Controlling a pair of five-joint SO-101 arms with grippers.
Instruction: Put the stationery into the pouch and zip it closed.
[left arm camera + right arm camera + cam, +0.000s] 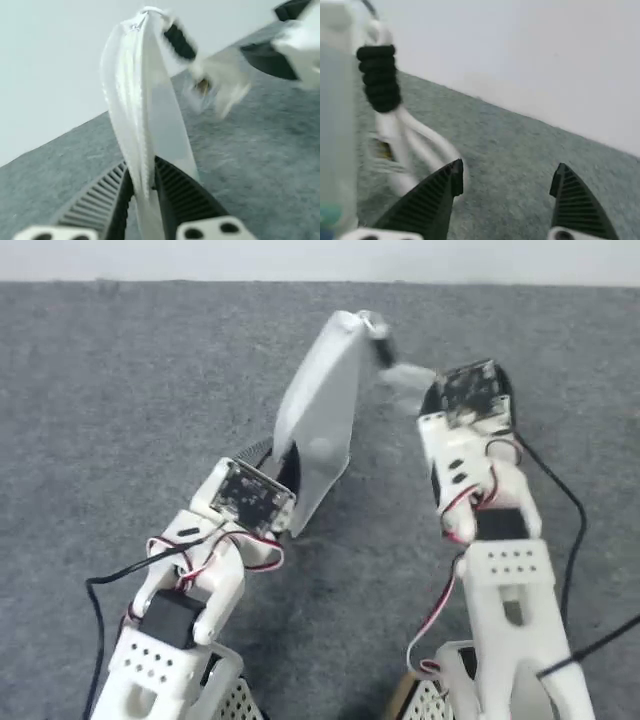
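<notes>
A white pouch [320, 420] stands on end, lifted off the grey table, with my left gripper [285, 475] shut on its lower edge. In the left wrist view the pouch [145, 100] rises from between the dark fingers [112, 200], its zip line facing the camera. At its top corner hangs a black-wrapped zip pull [380, 340] [180, 42] with a white cord loop [420, 135]. My right gripper [405, 378] [507, 190] is open just beside that pull; the loop lies against one finger [440, 192], and nothing sits between the two. The pouch wall [337, 125] stands beside it.
Grey carpet-like table surface [120, 390] spreads all around, ending at a pale wall [300, 258] at the back. Both arm bases and their red, white and black cables [455, 510] occupy the near edge.
</notes>
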